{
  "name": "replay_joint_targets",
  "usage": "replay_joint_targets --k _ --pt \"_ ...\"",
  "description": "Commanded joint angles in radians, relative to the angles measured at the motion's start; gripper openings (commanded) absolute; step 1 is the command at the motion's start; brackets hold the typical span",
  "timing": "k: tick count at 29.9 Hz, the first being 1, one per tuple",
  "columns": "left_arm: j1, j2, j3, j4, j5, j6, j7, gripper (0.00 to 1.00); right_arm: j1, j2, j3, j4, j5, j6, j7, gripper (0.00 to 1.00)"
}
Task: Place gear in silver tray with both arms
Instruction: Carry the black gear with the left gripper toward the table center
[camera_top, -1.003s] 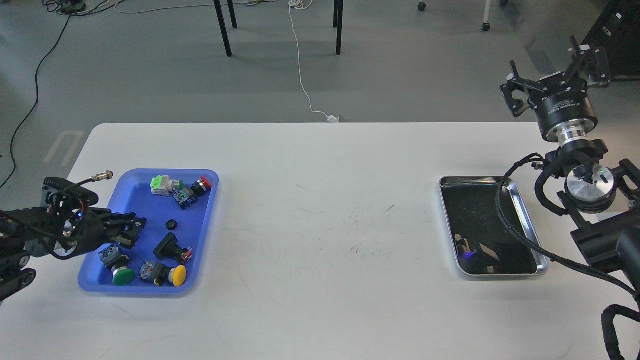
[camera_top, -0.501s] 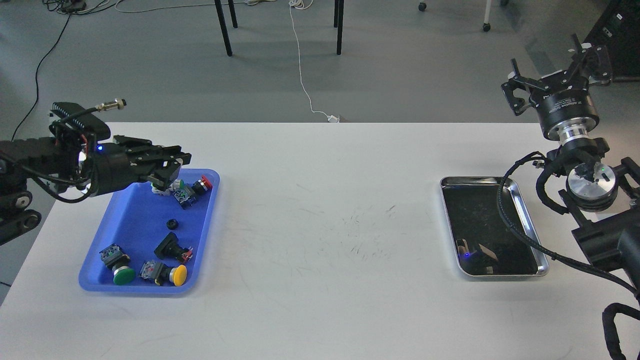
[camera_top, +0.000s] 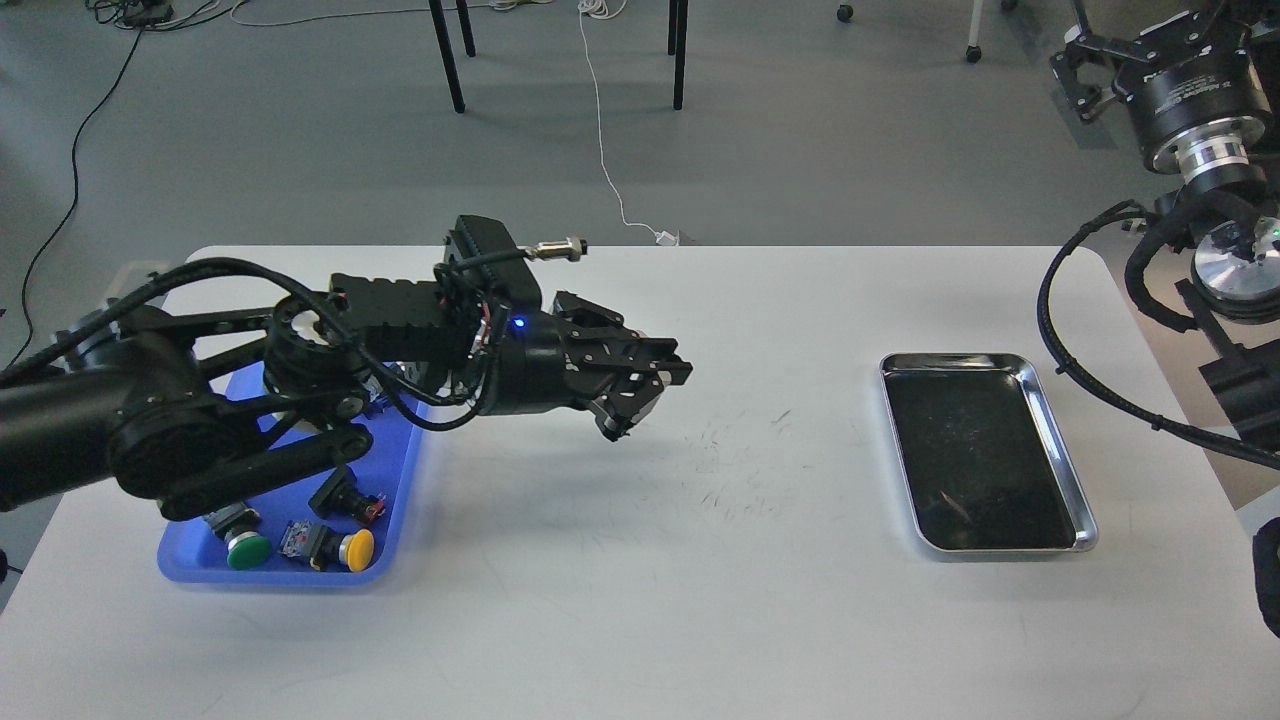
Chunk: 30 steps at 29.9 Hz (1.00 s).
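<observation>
While the blue tray (camera_top: 395, 560) sits at lower left of the white worktop (camera_top: 640, 620) with a green button (camera_top: 246, 550) and a yellow button (camera_top: 358, 548) inside, the left gripper (camera_top: 635, 395) hangs over mid-frame; its fingers are nearly together. Right of centre lies the silver tray (camera_top: 1062, 440). At upper right, the right gripper (camera_top: 1140, 45) is cut off by the frame edge, its state unreadable.

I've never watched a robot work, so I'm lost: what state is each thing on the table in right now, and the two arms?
Silver tray: empty, flat on the table.
Blue tray: holds push buttons, partly hidden by the left arm.
Left gripper: over the table's middle between the trays; whether the fingers hold anything cannot be told.
Right gripper: raised beyond the table's far right corner, fingers cut off by the frame.
Green button: lying in the blue tray.
Yellow button: lying in the blue tray.
</observation>
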Motion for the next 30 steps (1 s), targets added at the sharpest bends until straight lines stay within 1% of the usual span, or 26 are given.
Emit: replay_joint_targets --k 1,5,8,12,20,24,27,30 --pt "0.005 -0.120 0.055 0.037 0.013 -0.017 0.076 0.15 0.054 0.004 -0.041 -0.034 -0.001 -0.026 -0.044 0.99" --pt "0.010 -0.259 0.084 0.153 0.024 -0.017 0.084 0.15 0.100 0.016 -0.064 -0.058 -0.001 -0.026 -0.047 0.99" --pt "0.013 -0.339 0.124 0.236 0.067 -0.017 0.084 0.15 0.125 0.022 -0.065 -0.060 0.000 -0.028 -0.047 0.99" --pt "0.033 -0.424 0.150 0.288 0.127 -0.010 0.086 0.15 0.130 0.028 -0.065 -0.060 0.000 -0.028 -0.047 0.99" --pt "0.065 -0.425 0.164 0.410 0.155 -0.010 0.084 0.16 0.131 0.028 -0.067 -0.058 0.000 -0.028 -0.047 0.99" --pt "0.088 -0.425 0.167 0.413 0.158 -0.010 0.084 0.17 0.130 0.027 -0.067 -0.058 -0.001 -0.028 -0.046 0.99" --pt "0.093 -0.425 0.195 0.413 0.158 -0.010 0.087 0.18 0.127 0.028 -0.067 -0.058 0.000 -0.028 -0.044 0.99" --pt "0.096 -0.425 0.198 0.413 0.158 -0.010 0.089 0.22 0.125 0.028 -0.067 -0.058 0.000 -0.028 -0.044 0.99"
